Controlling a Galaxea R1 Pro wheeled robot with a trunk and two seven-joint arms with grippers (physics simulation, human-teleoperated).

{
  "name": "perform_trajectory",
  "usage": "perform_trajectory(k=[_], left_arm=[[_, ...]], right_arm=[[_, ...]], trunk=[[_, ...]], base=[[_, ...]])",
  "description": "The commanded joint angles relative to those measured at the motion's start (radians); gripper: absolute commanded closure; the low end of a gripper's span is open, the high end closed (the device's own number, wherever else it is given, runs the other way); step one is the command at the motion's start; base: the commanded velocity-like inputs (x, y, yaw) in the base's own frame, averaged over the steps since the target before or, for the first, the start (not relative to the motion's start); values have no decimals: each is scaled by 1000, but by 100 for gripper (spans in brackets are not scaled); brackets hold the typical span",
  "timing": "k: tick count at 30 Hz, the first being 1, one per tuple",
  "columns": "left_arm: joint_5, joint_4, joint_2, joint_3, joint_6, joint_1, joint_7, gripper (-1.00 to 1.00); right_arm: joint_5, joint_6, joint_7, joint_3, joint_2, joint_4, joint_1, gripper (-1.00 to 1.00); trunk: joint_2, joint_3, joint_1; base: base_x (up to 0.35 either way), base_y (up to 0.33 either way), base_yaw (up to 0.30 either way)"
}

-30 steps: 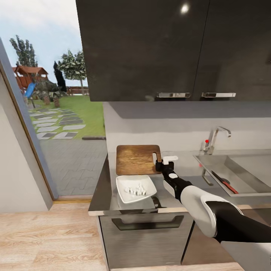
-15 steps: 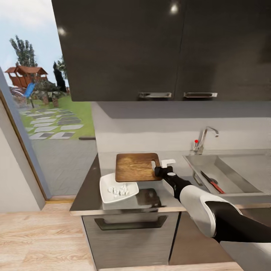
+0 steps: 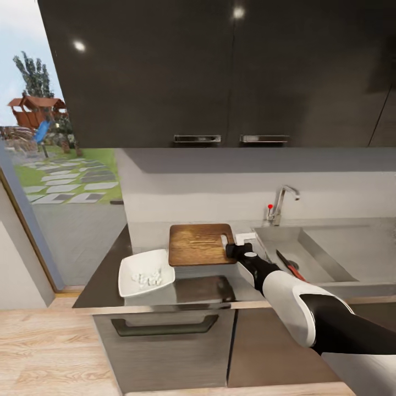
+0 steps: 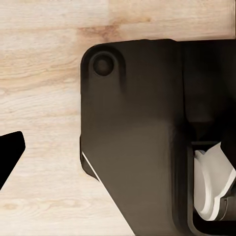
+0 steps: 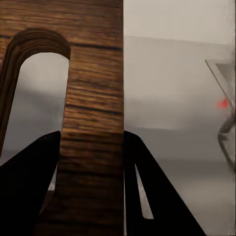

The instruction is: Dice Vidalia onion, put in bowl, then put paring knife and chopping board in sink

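Gripping the board (image 3: 199, 244) by its handle end, the right hand (image 3: 235, 250) has lifted it off the bench (image 3: 104, 275) beside the bowl (image 3: 146, 272), ready for the sink (image 3: 324, 258)

— What lies under the left wrist camera?
— A light wooden floor (image 4: 44, 98), its grain running across.
— And the dark mass?
— A black robot body part (image 4: 142, 128) (rounded corner, one round recess) with a white piece (image 4: 214, 182) beside it. A black tip (image 4: 10, 152) pokes in at the edge.

Grained wooden chopping board (image 3: 199, 244), steel sink (image 3: 324, 258)
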State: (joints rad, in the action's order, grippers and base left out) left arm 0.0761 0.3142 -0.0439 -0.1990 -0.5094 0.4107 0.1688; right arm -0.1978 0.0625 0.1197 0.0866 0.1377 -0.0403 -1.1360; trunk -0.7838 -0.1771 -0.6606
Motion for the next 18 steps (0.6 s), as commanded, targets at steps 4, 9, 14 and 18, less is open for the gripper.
perform_trajectory(k=[4,9,14,18], left_arm=[[8,2,1,-9,-1,0,6,-100],[8,2,1,-8,-1,0,6,-100],[8,2,1,-8,-1,0,6,-100],[8,2,0,-8,-1,0,6,-100]], right_arm=[[-11,3,1,16,0,0,-1,100],[-11,3,1,16,0,0,-2,100],[-11,3,1,16,0,0,-2,100],[-11,3,1,16,1,0,-2,100]], trunk=[[-1,-1,0],[-1,-1,0],[-1,-1,0],[-1,-1,0]], base=[[0,-308,0],[0,-308,0],[0,-309,0],[0,-309,0]])
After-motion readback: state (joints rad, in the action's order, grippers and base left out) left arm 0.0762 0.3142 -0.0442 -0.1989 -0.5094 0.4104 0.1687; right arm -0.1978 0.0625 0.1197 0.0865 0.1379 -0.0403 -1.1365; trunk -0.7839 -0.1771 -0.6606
